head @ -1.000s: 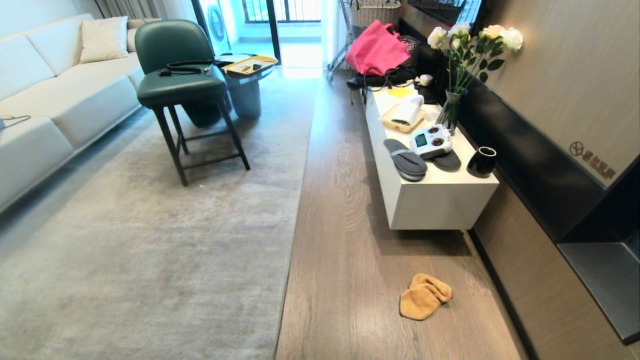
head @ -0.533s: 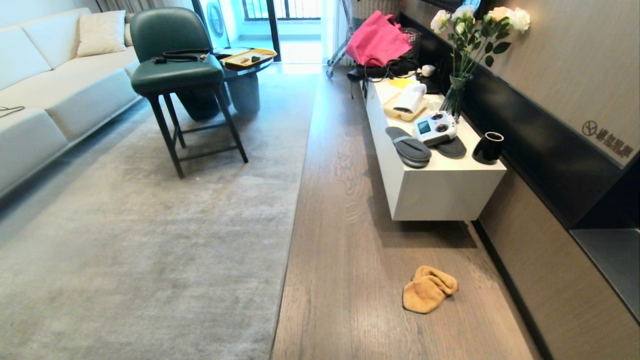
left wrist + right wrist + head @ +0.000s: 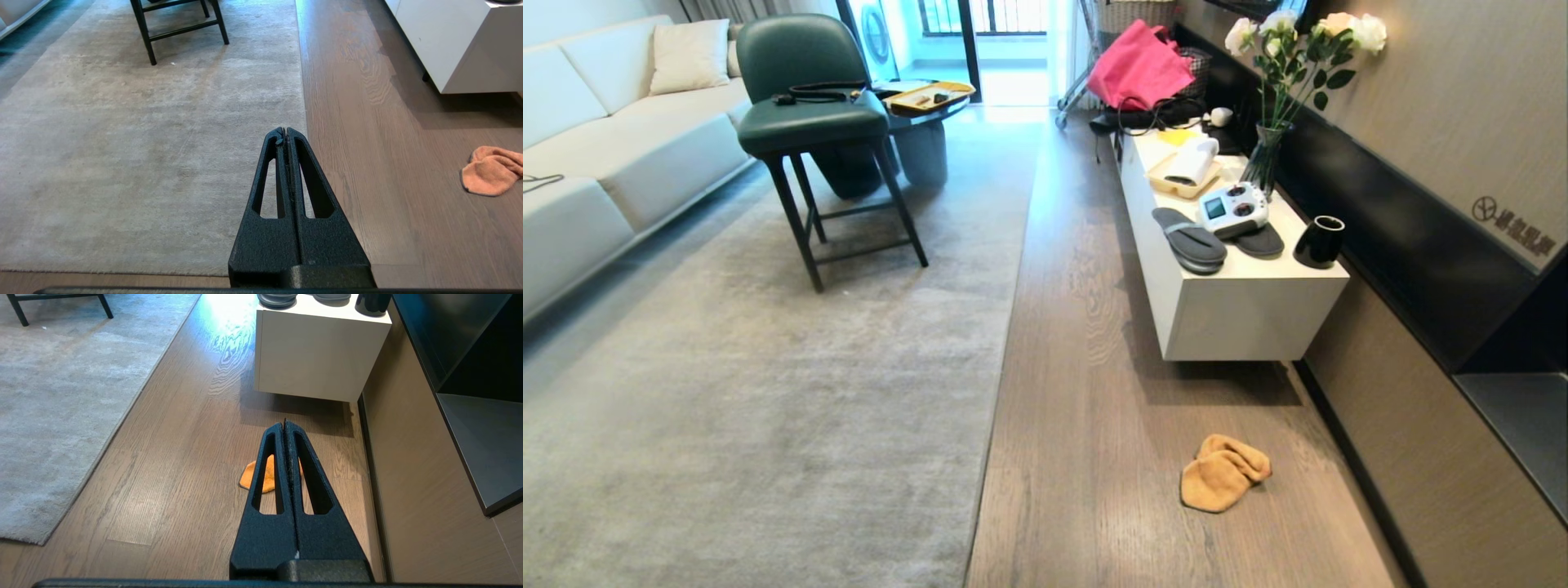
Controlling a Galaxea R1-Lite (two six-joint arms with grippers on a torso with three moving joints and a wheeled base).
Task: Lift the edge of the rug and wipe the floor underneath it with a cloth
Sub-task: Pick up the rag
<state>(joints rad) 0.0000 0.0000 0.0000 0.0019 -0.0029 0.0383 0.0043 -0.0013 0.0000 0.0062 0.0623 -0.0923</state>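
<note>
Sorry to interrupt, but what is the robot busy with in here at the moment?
Nothing is being handled yet. The cloth lies crumpled on the floor near the white cabinet, and the rug edge lies flat. The left hand and right hand are both shut and empty, held above the floor.

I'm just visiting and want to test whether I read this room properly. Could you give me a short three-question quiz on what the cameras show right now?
1. True or false: the cloth lies on top of the rug.
2. Which is shut? A) only the left gripper B) only the right gripper C) both
3. Fill in: the rug edge lies ____ on the floor.

Key
1. False: it lies crumpled on the bare floor, apart from the rug, near the white cabinet.
2. C: each wrist view shows its fingers pressed together, holding nothing.
3. Flat: nothing has been lifted yet.
</note>
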